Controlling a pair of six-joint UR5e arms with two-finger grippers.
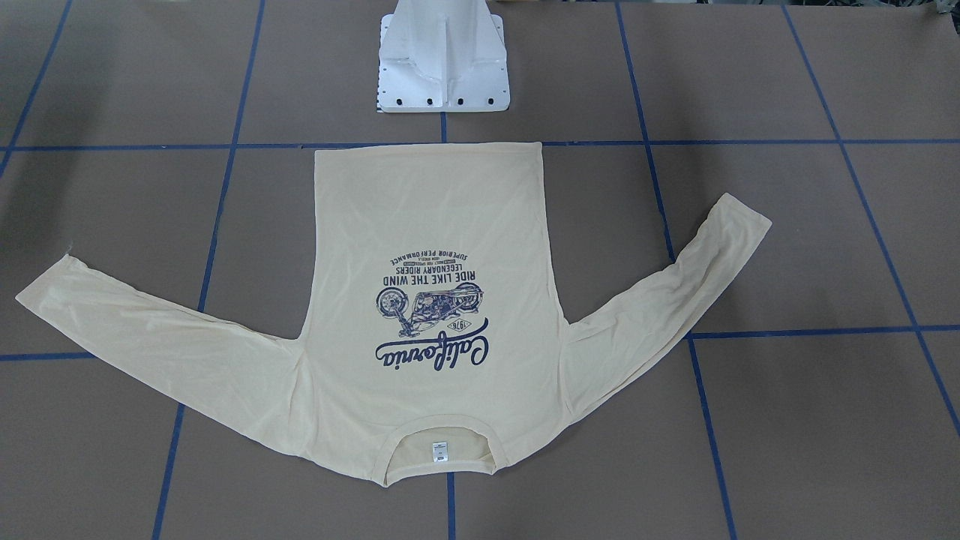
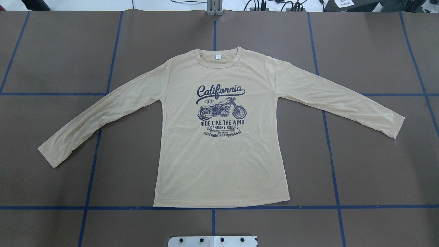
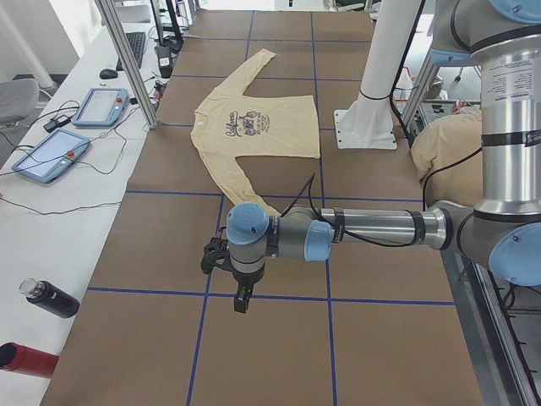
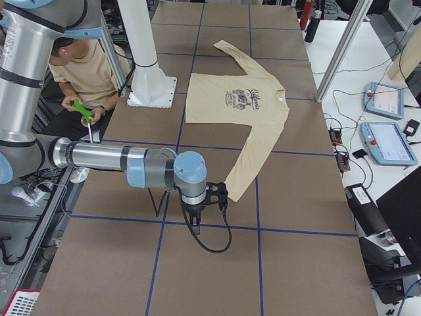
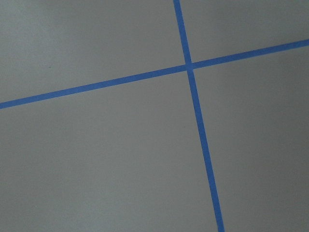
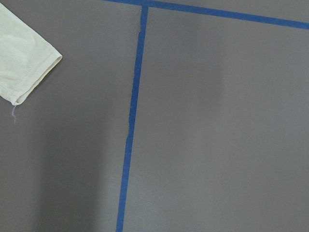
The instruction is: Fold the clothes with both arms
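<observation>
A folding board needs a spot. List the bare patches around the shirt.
Bare table lies in the wedge between each sleeve and the T-shirt body, and beyond the collar. Crowded: just past each cuff, where the left arm and right arm hang over the table; the strip between hem and white base is narrow.

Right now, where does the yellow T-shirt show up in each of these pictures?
Front-facing: T-shirt centre, collar at bottom.
Overhead: centre, collar at top.
Exterior left: upper middle.
Exterior right: upper middle.
Left wrist: not in it.
Right wrist: only a cuff, top left.
Shared landmark: white pedestal base near the hem.
</observation>
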